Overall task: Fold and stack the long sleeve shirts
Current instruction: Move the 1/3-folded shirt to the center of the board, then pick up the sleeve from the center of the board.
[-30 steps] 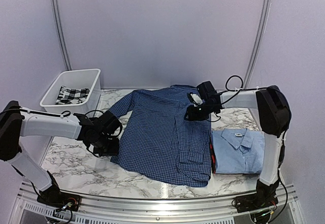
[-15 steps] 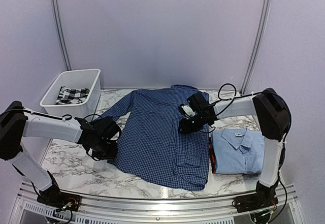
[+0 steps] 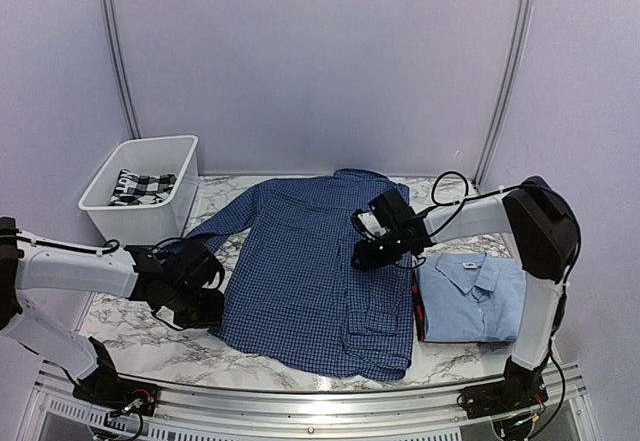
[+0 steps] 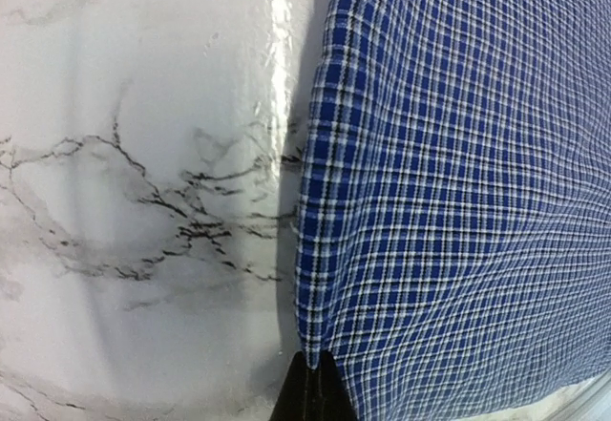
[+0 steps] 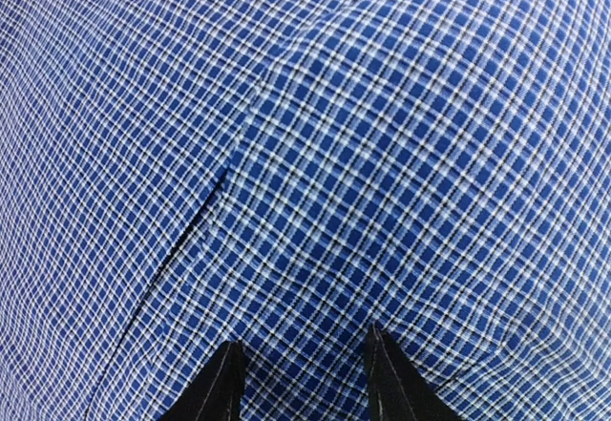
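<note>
The dark blue shirt [image 3: 300, 271] lies spread at centre frame. The folded light blue shirt [image 3: 470, 296] lies at lower right. The left gripper [image 4: 310, 388] is fully closed on the dark blue shirt's lower-left edge. The right gripper [image 5: 301, 368] rests on the checked cloth with its fingers apart; whether it grips cannot be told.

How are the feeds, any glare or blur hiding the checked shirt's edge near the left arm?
Left wrist: a glare streak on the marble table runs beside the dark blue checked shirt, but its hem is sharp. Right wrist: evenly lit, weave crisp, fingers only black silhouettes. Top external: soft even light, nothing blurred.
</note>
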